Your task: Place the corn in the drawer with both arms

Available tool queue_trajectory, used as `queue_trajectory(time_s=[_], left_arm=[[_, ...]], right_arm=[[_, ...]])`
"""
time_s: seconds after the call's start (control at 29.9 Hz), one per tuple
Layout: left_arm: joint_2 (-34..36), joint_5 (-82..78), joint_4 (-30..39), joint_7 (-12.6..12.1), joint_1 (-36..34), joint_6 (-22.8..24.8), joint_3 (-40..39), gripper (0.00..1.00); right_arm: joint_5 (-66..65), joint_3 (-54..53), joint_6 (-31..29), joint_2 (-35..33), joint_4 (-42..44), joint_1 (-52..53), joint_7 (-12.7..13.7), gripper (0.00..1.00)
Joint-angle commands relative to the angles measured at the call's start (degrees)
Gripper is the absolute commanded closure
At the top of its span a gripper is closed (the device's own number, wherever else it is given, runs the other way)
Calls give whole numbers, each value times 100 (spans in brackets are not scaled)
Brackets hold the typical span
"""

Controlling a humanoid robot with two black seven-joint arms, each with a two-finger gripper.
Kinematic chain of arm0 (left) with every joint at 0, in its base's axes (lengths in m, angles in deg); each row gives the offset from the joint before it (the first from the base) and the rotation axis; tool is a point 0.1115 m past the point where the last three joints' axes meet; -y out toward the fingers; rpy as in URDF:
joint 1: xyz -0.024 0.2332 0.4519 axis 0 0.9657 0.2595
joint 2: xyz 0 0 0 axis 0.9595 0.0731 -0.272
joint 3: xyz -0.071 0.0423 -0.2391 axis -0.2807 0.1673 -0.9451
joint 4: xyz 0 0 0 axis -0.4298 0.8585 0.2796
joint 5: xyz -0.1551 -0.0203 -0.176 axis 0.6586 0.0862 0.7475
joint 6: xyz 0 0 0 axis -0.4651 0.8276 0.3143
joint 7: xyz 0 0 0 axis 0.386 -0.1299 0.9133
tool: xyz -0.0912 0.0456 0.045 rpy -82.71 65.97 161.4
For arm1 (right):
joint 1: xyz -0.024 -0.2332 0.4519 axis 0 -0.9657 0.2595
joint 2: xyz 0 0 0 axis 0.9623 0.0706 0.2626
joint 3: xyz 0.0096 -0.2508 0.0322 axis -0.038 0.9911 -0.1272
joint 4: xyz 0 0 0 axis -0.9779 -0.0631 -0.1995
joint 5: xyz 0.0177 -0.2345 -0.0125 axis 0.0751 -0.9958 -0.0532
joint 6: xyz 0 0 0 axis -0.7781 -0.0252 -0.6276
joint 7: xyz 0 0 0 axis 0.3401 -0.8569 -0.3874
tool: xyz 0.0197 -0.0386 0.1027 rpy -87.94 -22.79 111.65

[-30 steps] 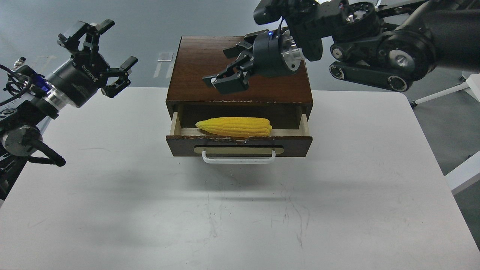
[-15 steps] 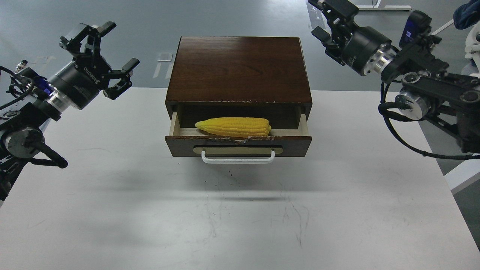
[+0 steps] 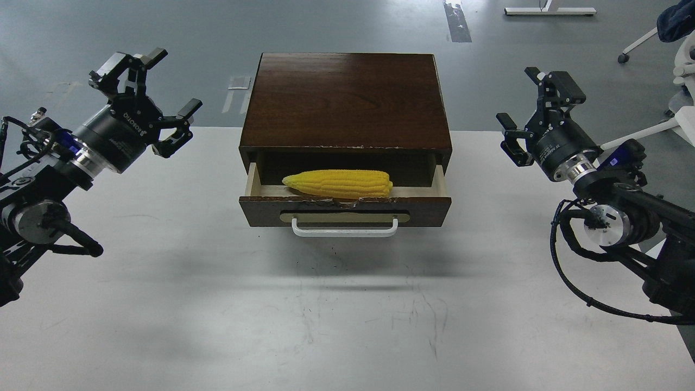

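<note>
Lying in the open drawer (image 3: 345, 205), the corn (image 3: 337, 183) sits close behind its chipped front. Shoving it shut carelessly could jam the cob; left gripper (image 3: 146, 92) and right gripper (image 3: 535, 111) both hang spread, empty.

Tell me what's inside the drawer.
The drawer stands part open with one corn cob lying crosswise on its pale floor. The rear, under the box top, is hidden.

My L arm (image 3: 43, 179) comes in low from the left, wrist angled up; L gripper (image 3: 144, 95) raised, fingers spread wide, holding nothing. R arm (image 3: 624, 212) mirrors it; R gripper (image 3: 535, 117) also raised, fingers apart, nothing held.
</note>
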Motion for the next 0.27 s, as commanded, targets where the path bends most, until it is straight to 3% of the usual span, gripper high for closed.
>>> queue_trajectory(time_s=[0.0, 0.23], left_arm=[[-18, 0, 0, -1, 62, 0, -29, 2], [-62, 0, 0, -1, 80, 0, -37, 2]], right_arm=[[-2, 1, 23, 61, 10, -80, 0, 1], [-20, 19, -21, 176, -17, -273, 0, 0]])
